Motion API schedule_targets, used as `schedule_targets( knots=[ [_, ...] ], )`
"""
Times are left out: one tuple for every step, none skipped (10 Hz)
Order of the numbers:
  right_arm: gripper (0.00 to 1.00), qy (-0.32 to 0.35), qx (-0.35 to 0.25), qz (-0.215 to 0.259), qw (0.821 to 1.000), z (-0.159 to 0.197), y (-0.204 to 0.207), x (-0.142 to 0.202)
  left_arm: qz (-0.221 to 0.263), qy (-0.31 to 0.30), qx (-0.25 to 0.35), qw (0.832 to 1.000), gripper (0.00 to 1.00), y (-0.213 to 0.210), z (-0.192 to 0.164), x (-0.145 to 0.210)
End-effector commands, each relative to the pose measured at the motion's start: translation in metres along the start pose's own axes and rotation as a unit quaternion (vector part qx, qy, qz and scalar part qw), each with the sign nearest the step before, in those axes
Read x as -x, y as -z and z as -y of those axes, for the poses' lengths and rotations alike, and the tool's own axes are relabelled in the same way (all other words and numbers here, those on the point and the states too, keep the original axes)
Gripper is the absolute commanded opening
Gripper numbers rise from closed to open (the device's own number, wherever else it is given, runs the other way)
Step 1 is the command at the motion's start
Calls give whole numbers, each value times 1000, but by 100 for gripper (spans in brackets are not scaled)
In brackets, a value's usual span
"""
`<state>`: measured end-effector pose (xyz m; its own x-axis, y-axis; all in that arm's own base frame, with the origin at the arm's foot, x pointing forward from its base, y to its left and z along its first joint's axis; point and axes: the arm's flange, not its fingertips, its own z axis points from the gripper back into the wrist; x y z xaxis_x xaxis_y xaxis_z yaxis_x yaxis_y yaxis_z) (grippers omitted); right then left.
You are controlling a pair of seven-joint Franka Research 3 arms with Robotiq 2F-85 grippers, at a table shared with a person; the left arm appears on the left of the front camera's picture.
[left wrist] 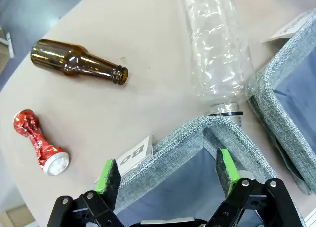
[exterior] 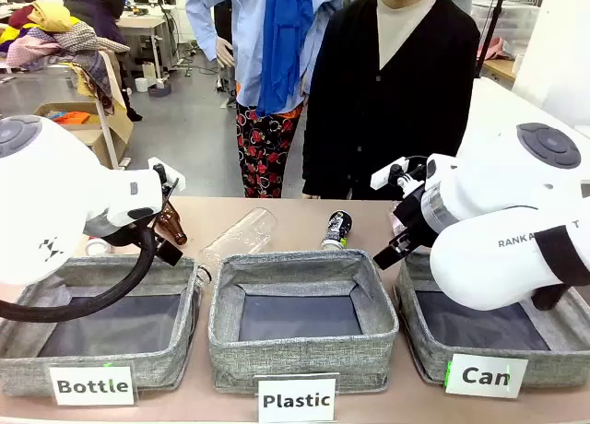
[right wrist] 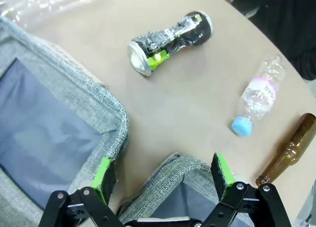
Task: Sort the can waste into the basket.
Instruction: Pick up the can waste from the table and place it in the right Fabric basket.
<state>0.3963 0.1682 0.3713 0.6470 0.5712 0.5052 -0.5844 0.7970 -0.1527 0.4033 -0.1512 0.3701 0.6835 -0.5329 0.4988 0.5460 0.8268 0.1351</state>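
Grey woven fabric arches up between the green pads of the right gripper (right wrist: 163, 172), whose jaws stand wide with nothing held. That fabric is a corner of the Can basket (right wrist: 174, 164), and the gripper hangs above it. The black can (right wrist: 170, 41) lies on its side on the tan counter (right wrist: 192, 103), straight ahead of the fingers and well apart from them. Its silver top is turned toward the neighbouring Plastic bin (right wrist: 106, 101). To the can's right in the right wrist view lie a small clear bottle (right wrist: 256, 99) with a blue cap and, nearer the picture's edge, a brown glass bottle (right wrist: 289, 150). In the front view the black can sits just behind the Plastic bin's far rim, near its right corner. It is to the left of the right gripper and outside the basket.

The left gripper (left wrist: 167, 171) is likewise spread wide and carries nothing; it hangs over a corner of the Bottle bin (left wrist: 192, 131). The red can (left wrist: 39, 149) lies crushed on the counter, off to the left of the left-hand finger in the left wrist view. It is apart from both the gripper and the bin, with its silver top toward the bottom of the picture. Beyond it lie a second brown bottle (left wrist: 79, 62) and a large clear bottle (left wrist: 215, 49), whose neck ends just beside the bin's rim.
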Motion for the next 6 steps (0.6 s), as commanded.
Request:
schedule_targets(
  knots=[
    [100, 0, 0, 0, 1000, 0, 0, 0, 0, 0, 0, 1000, 100, 0, 0, 0],
    [100, 0, 0, 0, 1000, 0, 0, 0, 0, 0, 0, 1000, 100, 0, 0, 0],
    [100, 0, 0, 0, 1000, 0, 0, 0, 0, 0, 0, 1000, 100, 0, 0, 0],
    [100, 0, 0, 0, 1000, 0, 0, 0, 0, 0, 0, 1000, 100, 0, 0, 0],
    [100, 0, 0, 0, 1000, 0, 0, 0, 0, 0, 0, 1000, 100, 0, 0, 0],
    [100, 0, 0, 0, 1000, 0, 0, 0, 0, 0, 0, 1000, 100, 0, 0, 0]
  ],
)
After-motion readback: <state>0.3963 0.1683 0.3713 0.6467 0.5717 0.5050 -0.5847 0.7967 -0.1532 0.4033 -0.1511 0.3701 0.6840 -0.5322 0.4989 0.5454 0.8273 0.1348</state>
